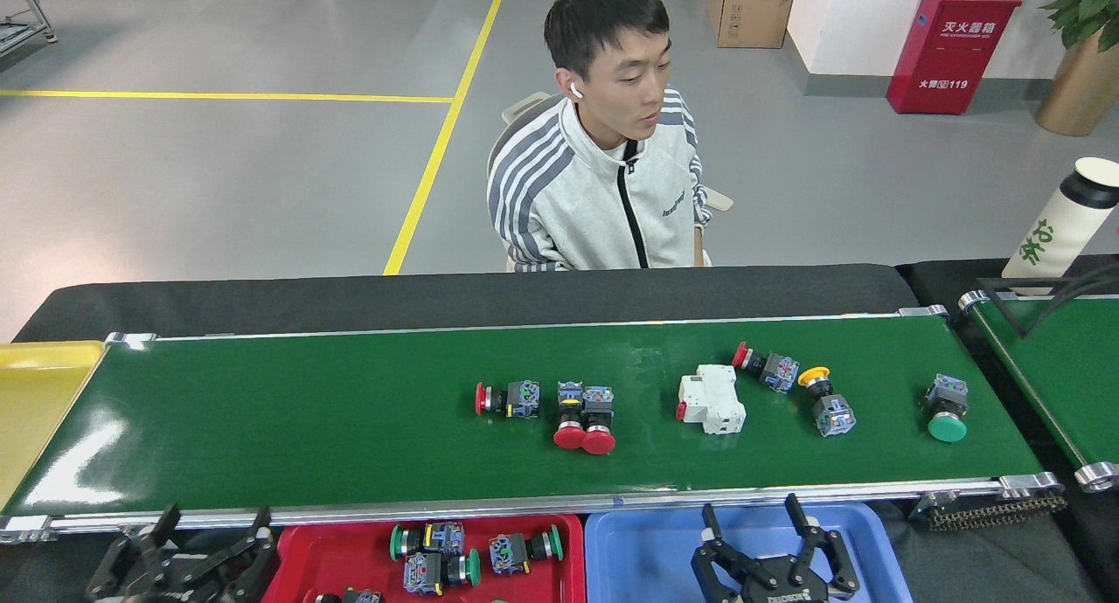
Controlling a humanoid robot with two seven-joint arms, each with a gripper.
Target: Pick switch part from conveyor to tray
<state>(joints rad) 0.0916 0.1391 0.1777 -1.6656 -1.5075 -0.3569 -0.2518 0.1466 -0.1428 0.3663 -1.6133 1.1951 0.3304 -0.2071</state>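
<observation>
Right hand (pixel 773 540) spread-fingered over blue tray (pixel 647 551), below conveyor (pixel 350 419).

This is a factory or industrial workshop floor set up as a sorting line. A long green conveyor (pixel 350 419) with aluminium side rails runs across nearly the whole width of the frame, and part of a second belt (pixel 1062 367) shows at the right edge. Push-button switch parts (pixel 584 415) and a white breaker (pixel 712 399) lie on the belt. Plastic sorting trays line the bottom edge: a red tray (pixel 302 559) and a blue tray (pixel 638 555). Behind, the grey painted floor (pixel 218 183) carries yellow marking lines (pixel 437 140) (typical of production halls). A red fire-extinguisher box (pixel 951 48) stands in the upper right, beside cardboard boxes (pixel 752 13).
</observation>
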